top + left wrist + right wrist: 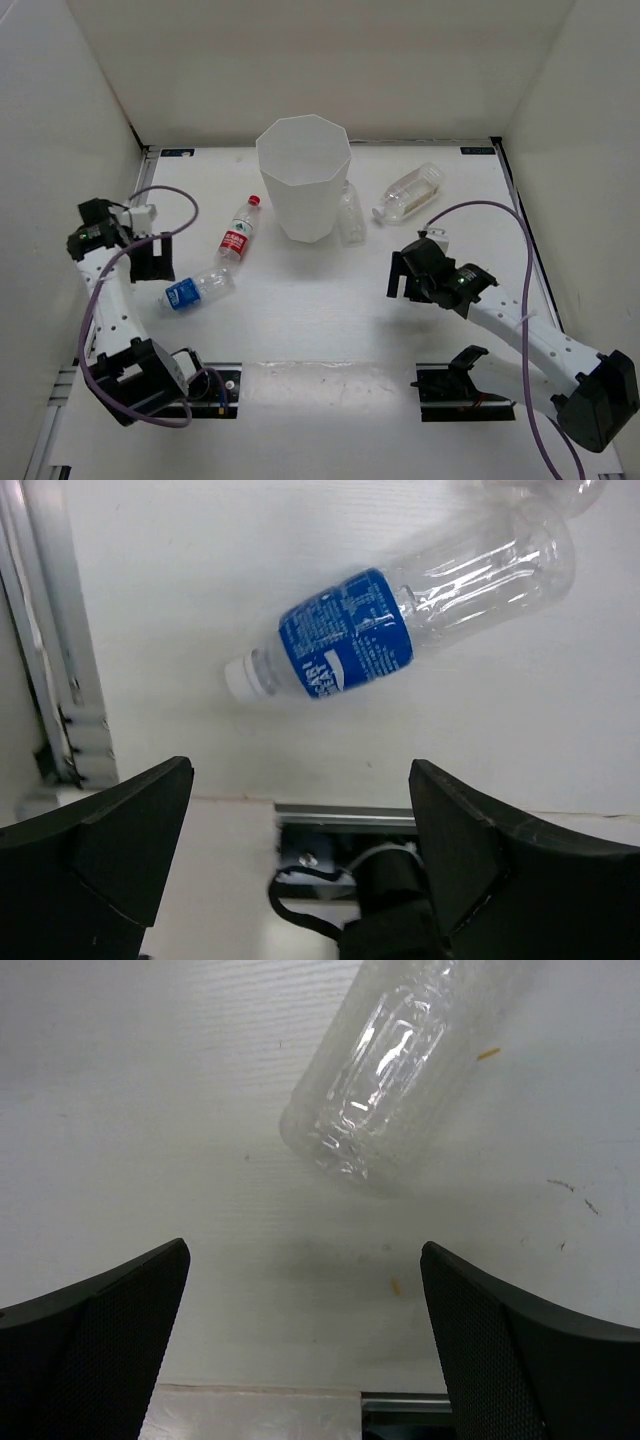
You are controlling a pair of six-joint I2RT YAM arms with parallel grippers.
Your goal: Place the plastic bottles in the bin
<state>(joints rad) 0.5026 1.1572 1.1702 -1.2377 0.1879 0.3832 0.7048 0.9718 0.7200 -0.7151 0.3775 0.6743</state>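
- While the left pincer hangs wide open with nothing in it, the blue bottle lies on its side on the table just beside it, toward the near edge and not touching.
- From the left wrist we see that blue bottle ahead of the pincer, beyond the fingertips rather than between them. Its white cap points toward the left finger's side.
- Its label is blue with white print. There's clearly text on it, but it's too small and blurry for us to read.
- The right pincer is spread wide too and holds nothing.
- Right wrist view: the butt end of a clear bottle lies on the table past the open pincer, off toward the right finger, well clear of both. No label shows, and we can't say for sure which bottle it is.
- The bin stands upright mid-table toward the far side, open at the top.
- A plain bottle sits right against the bin's right side, between the bin and the right pincer.
- The big bottle lies tilted further right, near the far edge, apart from the bin.
- The red bottle lies left of the bin with its red cap pointing toward the far side. It's between the bin and the left pincer. The label is red with white markings, unreadable to us.
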